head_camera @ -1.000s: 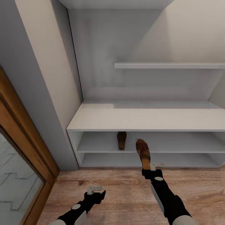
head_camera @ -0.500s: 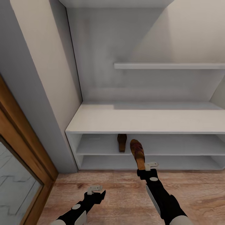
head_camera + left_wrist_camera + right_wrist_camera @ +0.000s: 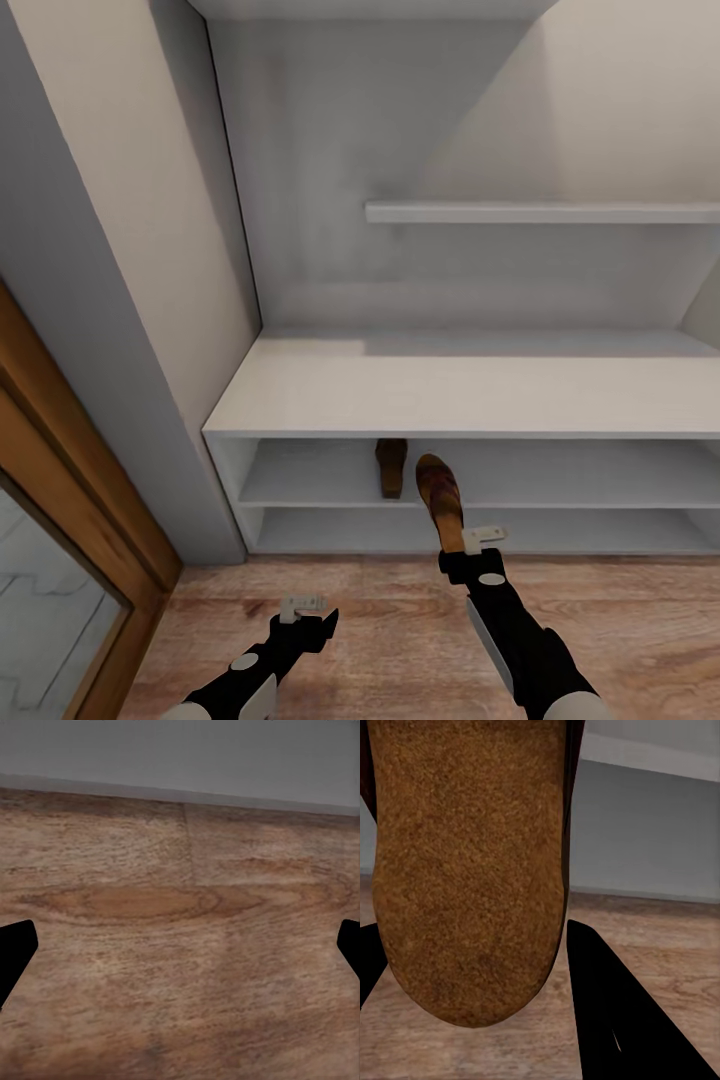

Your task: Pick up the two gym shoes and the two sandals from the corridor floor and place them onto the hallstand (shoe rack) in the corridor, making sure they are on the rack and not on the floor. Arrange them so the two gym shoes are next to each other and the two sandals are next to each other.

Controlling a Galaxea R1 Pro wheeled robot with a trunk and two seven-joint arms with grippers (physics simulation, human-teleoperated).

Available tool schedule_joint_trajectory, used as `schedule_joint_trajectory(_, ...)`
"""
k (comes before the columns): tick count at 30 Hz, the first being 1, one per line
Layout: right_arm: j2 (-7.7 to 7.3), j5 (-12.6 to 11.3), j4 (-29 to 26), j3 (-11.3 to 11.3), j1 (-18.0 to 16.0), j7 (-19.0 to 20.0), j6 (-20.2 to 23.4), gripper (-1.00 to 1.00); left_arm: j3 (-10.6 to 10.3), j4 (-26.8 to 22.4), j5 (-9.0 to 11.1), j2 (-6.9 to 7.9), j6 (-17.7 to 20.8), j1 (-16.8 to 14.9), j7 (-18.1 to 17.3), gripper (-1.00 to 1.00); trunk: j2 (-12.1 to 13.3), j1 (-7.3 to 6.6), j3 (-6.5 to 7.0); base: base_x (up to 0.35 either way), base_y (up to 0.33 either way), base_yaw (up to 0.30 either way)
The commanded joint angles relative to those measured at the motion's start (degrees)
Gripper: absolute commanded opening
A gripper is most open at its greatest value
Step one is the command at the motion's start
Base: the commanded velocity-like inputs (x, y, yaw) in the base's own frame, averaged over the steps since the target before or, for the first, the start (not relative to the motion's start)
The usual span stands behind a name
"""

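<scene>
Placing: right gripper [image 3: 462, 545] clamps second sandal [image 3: 439, 497] by heel; set it level beside shelved sandal [image 3: 391, 466].
Left gripper [image 3: 303, 607]: spread wide, empty.

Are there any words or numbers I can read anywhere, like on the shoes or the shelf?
None: no words, numbers or signs can be read anywhere.
The sandal in the right gripper shows plain brown leather and a bare tan sole.
The other sandal on the hallstand carries no label.
The floor is only wood grain.
</scene>
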Motion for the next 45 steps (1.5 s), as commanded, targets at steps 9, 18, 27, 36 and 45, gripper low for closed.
schedule_joint_trajectory(9, 0.0, -0.2, 0.1, 0.0, 0.0, -0.1, 0.0, -1.0, 0.0, 0.0, 0.0, 0.0, 0.0, 0.0, 0.0, 1.0, 0.0, 0.0, 0.0, 0.053, 0.0, 0.0)
schedule_joint_trajectory(18, 0.0, -0.2, 0.2, 0.0, 0.0, -0.1, 0.0, -1.0, 0.0, 0.0, -0.1, 0.0, 0.0, 0.0, 0.0, 1.0, 0.0, 0.0, 0.0, 0.065, 0.0, 0.0)
schedule_joint_trajectory(27, 0.0, -0.2, 0.4, -0.1, 0.0, -0.1, -0.1, -1.0, 0.0, 0.1, 0.0, 0.0, 0.0, 0.0, 0.0, 1.0, 0.0, 0.0, 0.0, 0.007, 0.0, 0.0)
schedule_joint_trajectory(36, 0.0, -0.2, 1.0, -0.1, 0.0, -0.1, -0.2, -1.0, 0.1, 0.2, -0.1, 0.0, 0.0, 0.0, 0.0, 1.0, 0.0, 0.0, 0.0, 0.003, 0.0, 0.0)
schedule_joint_trajectory(45, 0.0, -0.2, 1.0, -0.1, 0.0, -0.1, -0.2, -1.0, 0.0, 0.2, -0.2, 0.0, -0.1, 0.0, 0.0, 1.0, 0.0, 0.0, 0.0, 0.11, 0.0, 0.0)
